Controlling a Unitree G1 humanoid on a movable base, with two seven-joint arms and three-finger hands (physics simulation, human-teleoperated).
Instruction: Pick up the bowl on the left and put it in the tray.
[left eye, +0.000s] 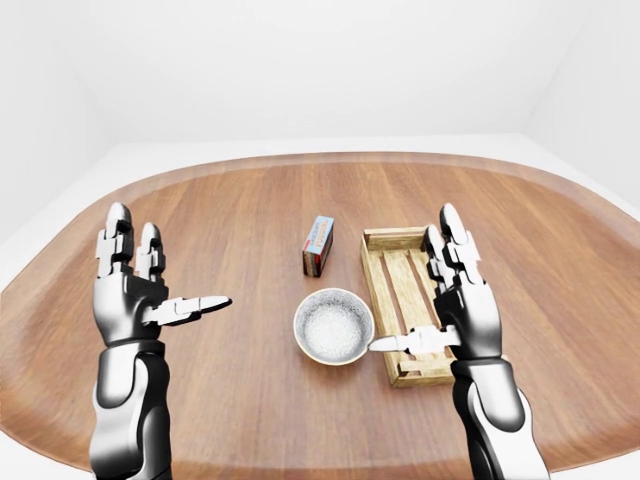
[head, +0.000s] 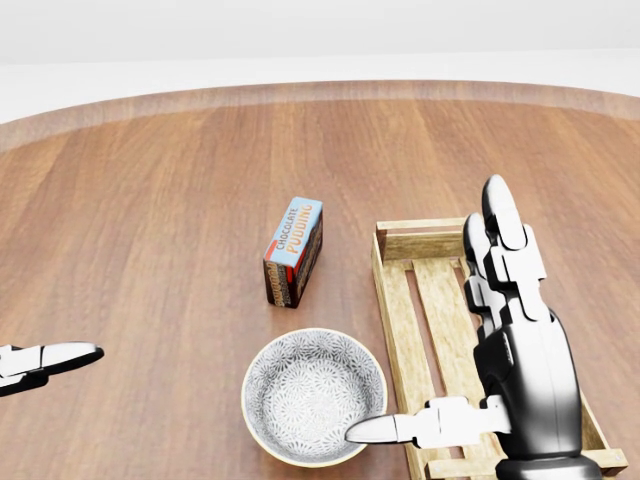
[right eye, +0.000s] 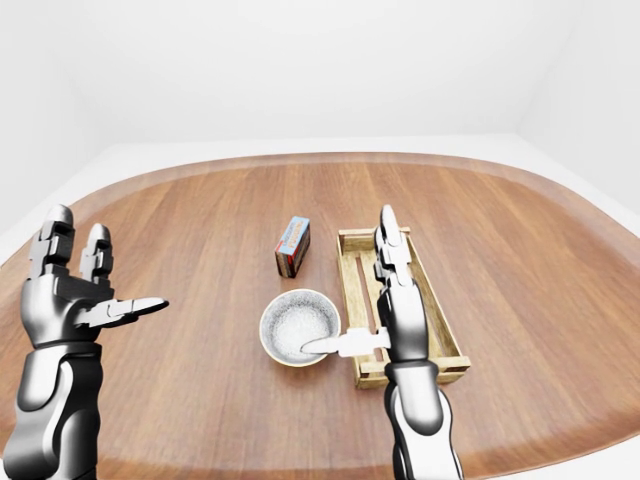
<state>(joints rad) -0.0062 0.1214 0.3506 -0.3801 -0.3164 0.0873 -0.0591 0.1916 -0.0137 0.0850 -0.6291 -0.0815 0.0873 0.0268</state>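
A patterned grey-white bowl (head: 314, 396) sits upright on the wooden table (left eye: 220, 210), just left of a slatted wooden tray (head: 392, 310). It is the only bowl in view. My right hand (left eye: 440, 300) is open, fingers pointing up over the tray's far half. Its thumb (head: 395, 429) sticks out leftward across the bowl's right rim in the head view; I cannot tell whether it touches. My left hand (left eye: 160, 282) hovers open far to the left of the bowl, holding nothing. The tray is empty.
A chocolate pudding box (head: 294, 250) stands on its edge above the bowl and left of the tray's far end. The table's curved edge (left eye: 330, 157) runs along the top of the eye views.
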